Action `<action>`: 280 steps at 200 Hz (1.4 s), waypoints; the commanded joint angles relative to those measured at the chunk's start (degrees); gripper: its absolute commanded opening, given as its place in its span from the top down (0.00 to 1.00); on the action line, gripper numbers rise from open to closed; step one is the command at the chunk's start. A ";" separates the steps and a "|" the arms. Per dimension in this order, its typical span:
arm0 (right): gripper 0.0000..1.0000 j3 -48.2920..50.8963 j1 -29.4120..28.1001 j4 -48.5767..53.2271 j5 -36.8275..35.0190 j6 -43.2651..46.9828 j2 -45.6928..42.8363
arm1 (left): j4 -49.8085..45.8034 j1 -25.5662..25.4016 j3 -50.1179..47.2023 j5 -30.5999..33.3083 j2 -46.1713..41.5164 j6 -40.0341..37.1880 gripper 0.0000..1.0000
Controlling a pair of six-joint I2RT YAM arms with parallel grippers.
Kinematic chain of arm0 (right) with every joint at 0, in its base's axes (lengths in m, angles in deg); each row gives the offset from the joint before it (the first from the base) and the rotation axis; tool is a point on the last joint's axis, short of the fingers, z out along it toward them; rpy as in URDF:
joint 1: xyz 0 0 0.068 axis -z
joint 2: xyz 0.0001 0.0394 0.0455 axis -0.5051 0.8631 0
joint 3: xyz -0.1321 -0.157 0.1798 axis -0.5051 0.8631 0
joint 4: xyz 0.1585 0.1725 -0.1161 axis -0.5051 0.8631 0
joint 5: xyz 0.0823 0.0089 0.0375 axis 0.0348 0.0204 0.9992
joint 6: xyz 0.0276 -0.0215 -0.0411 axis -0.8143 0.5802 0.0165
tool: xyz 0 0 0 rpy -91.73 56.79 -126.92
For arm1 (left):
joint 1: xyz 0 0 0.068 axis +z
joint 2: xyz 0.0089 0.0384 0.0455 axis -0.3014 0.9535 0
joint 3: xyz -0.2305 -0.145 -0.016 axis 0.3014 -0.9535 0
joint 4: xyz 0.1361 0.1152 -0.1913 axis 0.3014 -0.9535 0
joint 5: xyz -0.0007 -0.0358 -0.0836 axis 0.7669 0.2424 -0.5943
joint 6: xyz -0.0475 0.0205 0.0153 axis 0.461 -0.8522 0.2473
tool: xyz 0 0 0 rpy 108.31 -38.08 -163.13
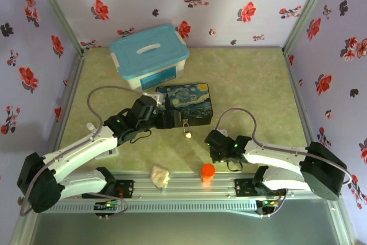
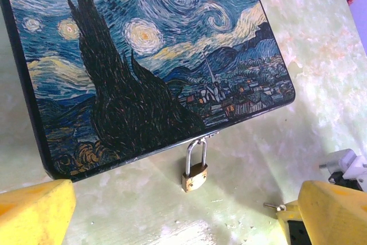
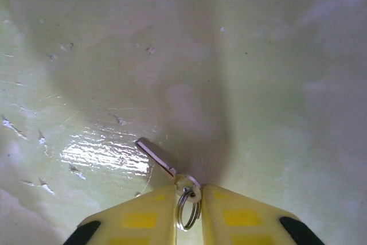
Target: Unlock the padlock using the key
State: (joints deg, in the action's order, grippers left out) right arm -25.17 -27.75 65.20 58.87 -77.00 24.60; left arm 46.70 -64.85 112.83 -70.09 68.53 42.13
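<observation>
Right end effector (image 3: 188,198) closing on key (image 3: 155,158) at ring. Left end effector (image 2: 183,207) wide; padlock (image 2: 195,171) at its 12 o'clock, hung on tin (image 2: 143,55). Cap (image 1: 207,170) at 6 o'clock of tin.

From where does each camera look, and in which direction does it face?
Top external: above and behind, facing down at the table; left arm and right arm show.
Left wrist: low over the table, facing the tin box and padlock; open left fingers at bottom.
Right wrist: close over the table, facing the key; right fingers closing on its ring.
Shared: top and left wrist both show the padlock.
</observation>
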 commanded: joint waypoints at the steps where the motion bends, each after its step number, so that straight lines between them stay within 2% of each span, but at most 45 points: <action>1: 0.90 1.82 -0.98 -3.41 4.76 -1.46 2.67 | 1.04 -0.41 0.48 1.99 0.16 0.93 0.00; 13: 0.91 2.12 -0.98 -3.73 4.72 -1.53 1.93 | 1.40 -0.42 0.52 2.30 0.37 0.93 0.00; 30: 1.00 1.92 -0.90 -3.56 4.47 -1.38 0.13 | 2.12 -0.41 0.87 2.31 0.99 0.95 0.00; 69: 1.00 -0.59 1.30 -1.61 3.90 2.93 -5.79 | 6.12 -0.59 1.02 0.19 1.93 -0.13 0.00; 93: 1.00 -2.16 5.25 -1.43 6.61 7.41 -11.43 | 11.86 -1.80 -0.21 -1.28 0.78 -1.11 0.00; 110: 1.00 -3.51 5.95 -0.71 8.32 11.19 -16.68 | 12.34 -3.89 1.09 -0.52 0.89 -3.56 0.00; 141: 1.00 -5.26 6.81 -3.09 10.73 16.67 -23.81 | 19.85 -4.70 -0.47 -2.73 1.32 0.49 0.01; 157: 1.00 -6.71 6.91 -4.51 11.22 18.34 -24.97 | 22.83 -5.85 -0.56 -3.54 1.89 0.35 0.04; 175: 1.00 -8.30 7.01 -6.53 11.76 18.70 -24.76 | 23.29 -7.61 0.96 -4.16 2.75 -1.64 0.09; 208: 1.00 -8.96 7.00 -15.34 14.96 15.62 -24.73 | 27.93 -9.09 1.55 -7.17 4.90 0.33 0.27; 226: 1.00 -9.33 7.02 -18.51 15.79 14.31 -24.57 | 31.51 -10.00 0.44 -7.69 5.06 1.10 0.30; 254: 1.00 -9.13 7.03 -21.07 15.42 13.65 -24.29 | 32.08 -10.96 0.72 -7.99 5.14 -0.08 0.39; 261: 1.00 -9.01 7.03 -21.72 15.49 13.45 -24.12 | 32.15 -10.96 0.74 -8.22 5.21 0.07 0.44; 280: 1.00 -8.81 7.26 -23.25 15.69 12.94 -24.01 | 31.63 -11.05 0.91 -8.50 5.69 0.90 0.66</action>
State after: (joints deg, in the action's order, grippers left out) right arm -32.71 -21.02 46.38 73.58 -62.79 0.40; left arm 76.07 -75.47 113.15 -77.35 73.64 43.03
